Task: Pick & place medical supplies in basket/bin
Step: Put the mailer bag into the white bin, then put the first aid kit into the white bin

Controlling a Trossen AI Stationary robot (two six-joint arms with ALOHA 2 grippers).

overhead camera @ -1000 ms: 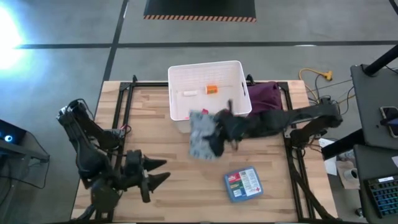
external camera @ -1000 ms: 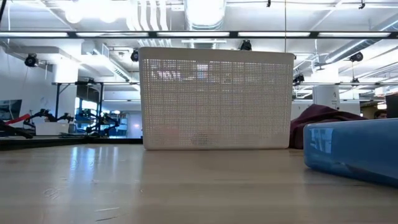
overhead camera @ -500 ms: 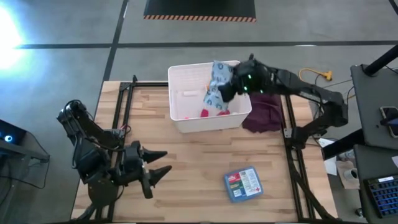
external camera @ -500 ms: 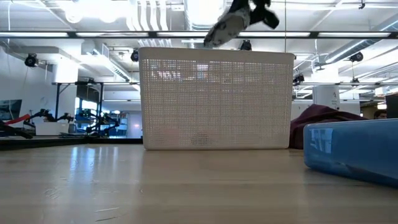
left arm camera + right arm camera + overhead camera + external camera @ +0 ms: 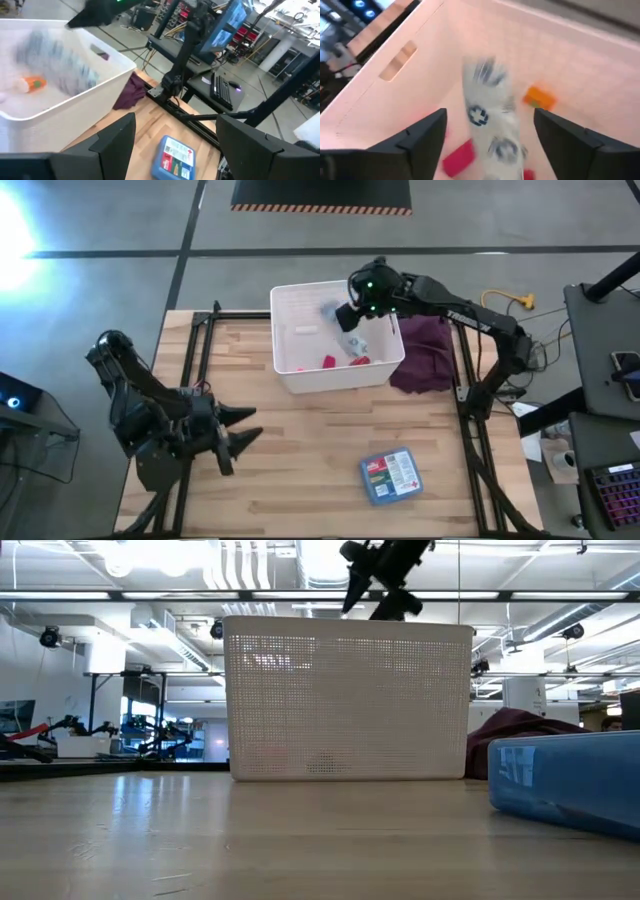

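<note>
Medical supplies are split between two places. Inside the white basket (image 5: 335, 338), which stands at the far middle of the wooden table (image 5: 300, 450), lie a grey-green soft packet (image 5: 492, 131), an orange bottle (image 5: 539, 97), two red items (image 5: 327, 362) and a white tube (image 5: 304, 331). The packet appears blurred in both wrist views, with no finger touching it; whether it rests on the basket floor cannot be told. The blue first-aid box (image 5: 391, 476) lies flat on the table, well apart from the basket, on the near right side.

Right gripper (image 5: 352, 313): positioned above the basket's interior, near its far right corner. In the right wrist view its fingers (image 5: 417, 136) are spread wide on either side of the packet, with nothing held between them. In the low view the right arm shows above the basket's rim.

Left gripper (image 5: 238, 430): positioned over the near left part of the table, well apart from the basket and the box. Its fingers are parted and empty; in the left wrist view they frame the blue box.

A dark purple cloth (image 5: 425, 350) lies just beside the basket's right wall, at the table's right edge. In the low view the cloth sits between the basket and the blue box.
</note>
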